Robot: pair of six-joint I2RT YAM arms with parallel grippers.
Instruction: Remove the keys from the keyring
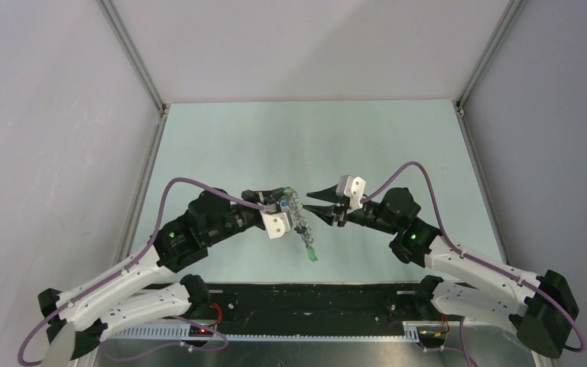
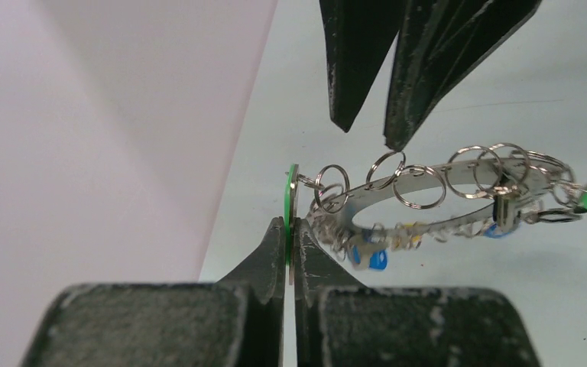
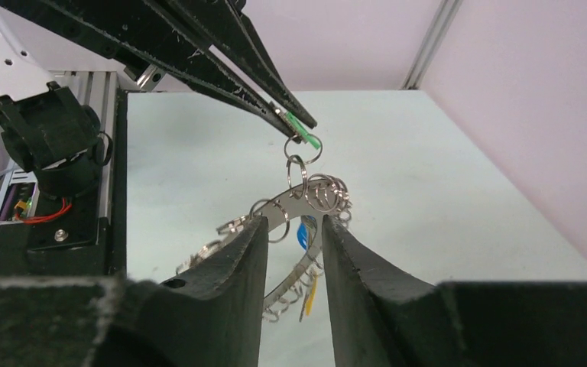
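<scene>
Keys (image 2: 368, 258), small and colour-headed, hang on wide flat metal keyring (image 2: 437, 177); left gripper (image 2: 290, 229) clamps green tag (image 2: 291, 195), right gripper (image 1: 311, 202) parted at three o'clock.

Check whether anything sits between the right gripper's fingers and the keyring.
Nothing visible does. The right gripper, fingers apart, points at the keyring, which hangs from a green tag pinched in the left gripper. Only small split rings threaded on the keyring lie nearest the fingertips.
</scene>
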